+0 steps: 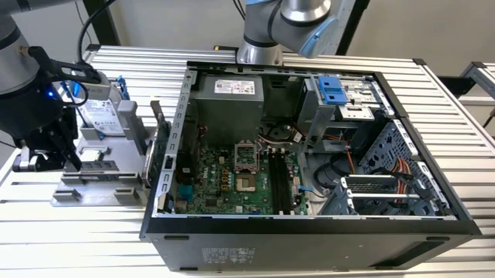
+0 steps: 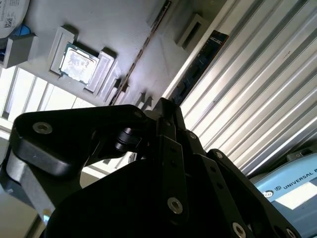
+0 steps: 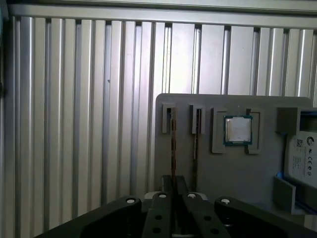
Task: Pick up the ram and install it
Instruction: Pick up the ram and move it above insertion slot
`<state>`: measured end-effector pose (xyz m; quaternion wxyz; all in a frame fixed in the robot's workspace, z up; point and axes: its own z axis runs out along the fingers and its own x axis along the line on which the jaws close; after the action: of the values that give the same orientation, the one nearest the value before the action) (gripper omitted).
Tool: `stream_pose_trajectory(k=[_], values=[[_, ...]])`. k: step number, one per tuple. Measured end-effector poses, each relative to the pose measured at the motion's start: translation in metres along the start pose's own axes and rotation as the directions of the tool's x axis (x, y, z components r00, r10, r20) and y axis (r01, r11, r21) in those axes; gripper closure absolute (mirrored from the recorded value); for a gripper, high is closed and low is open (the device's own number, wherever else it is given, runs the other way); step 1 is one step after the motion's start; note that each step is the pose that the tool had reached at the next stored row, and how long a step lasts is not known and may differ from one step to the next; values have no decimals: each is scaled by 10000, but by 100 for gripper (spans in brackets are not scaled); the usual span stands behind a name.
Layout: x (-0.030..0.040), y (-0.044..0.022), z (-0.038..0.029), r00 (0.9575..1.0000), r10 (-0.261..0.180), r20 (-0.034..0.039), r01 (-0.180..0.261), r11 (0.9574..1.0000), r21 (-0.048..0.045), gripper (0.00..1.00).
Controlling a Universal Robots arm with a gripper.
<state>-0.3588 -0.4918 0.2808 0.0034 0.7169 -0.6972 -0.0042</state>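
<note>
gripper (image 3: 174, 184) is held over ram (image 3: 172, 144) in grey tray (image 3: 223, 178), at the exterior view's left | grip: cannot be told | install: not yet done

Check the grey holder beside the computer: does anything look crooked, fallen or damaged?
Nothing stands out. On the grey holder, one ram stick stands on edge in its slot, and the processor lies flat in its pocket.
</note>
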Motion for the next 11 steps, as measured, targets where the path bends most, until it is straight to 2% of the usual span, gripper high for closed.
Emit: stream_pose_trajectory(k=[11], values=[[0, 2, -125, 10000, 1, 0, -1, 10000, -1, 100]])
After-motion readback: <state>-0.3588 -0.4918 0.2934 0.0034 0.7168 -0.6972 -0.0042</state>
